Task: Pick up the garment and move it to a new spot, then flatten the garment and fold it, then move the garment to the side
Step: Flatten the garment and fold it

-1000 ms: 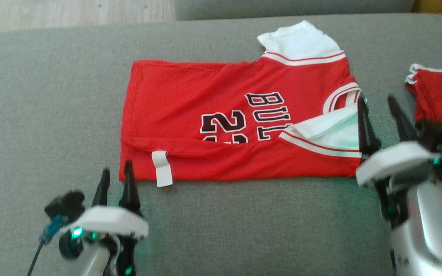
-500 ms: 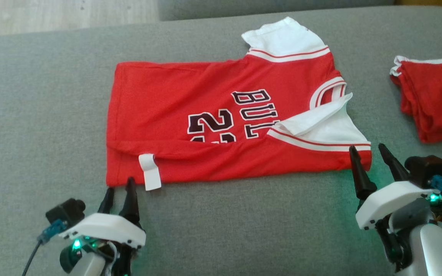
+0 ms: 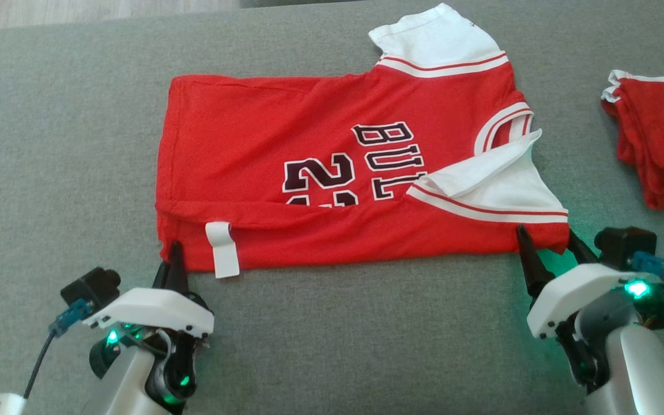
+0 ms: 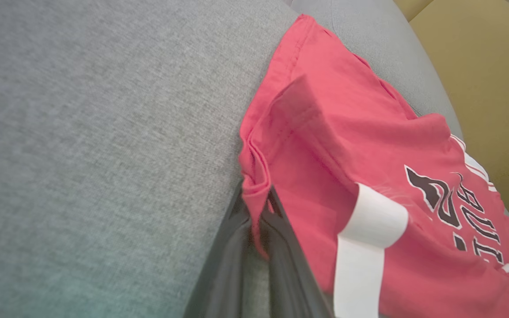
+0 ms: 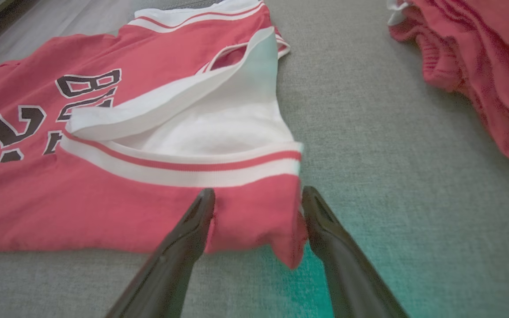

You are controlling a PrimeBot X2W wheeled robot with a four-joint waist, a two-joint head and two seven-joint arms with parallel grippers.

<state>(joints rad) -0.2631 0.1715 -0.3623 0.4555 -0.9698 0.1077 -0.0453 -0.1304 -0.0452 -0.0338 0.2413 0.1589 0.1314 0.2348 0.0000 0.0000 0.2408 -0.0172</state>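
Grey couch [image 3: 332, 346]: left tool [image 3: 172, 256] pinches the garment [image 3: 286, 132], right tool [image 3: 545, 231] spread around its corner.

Garment [image 3: 251, 144] reads "BUL" — number "2" beside it.

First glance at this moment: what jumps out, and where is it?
A red jersey with black lettering and white sleeves lies half folded across the middle of the grey cushion. The left gripper is shut on its near left corner beside a white label, while the right gripper stands open astride the near right corner. A second red garment lies bunched at the head view's right edge.
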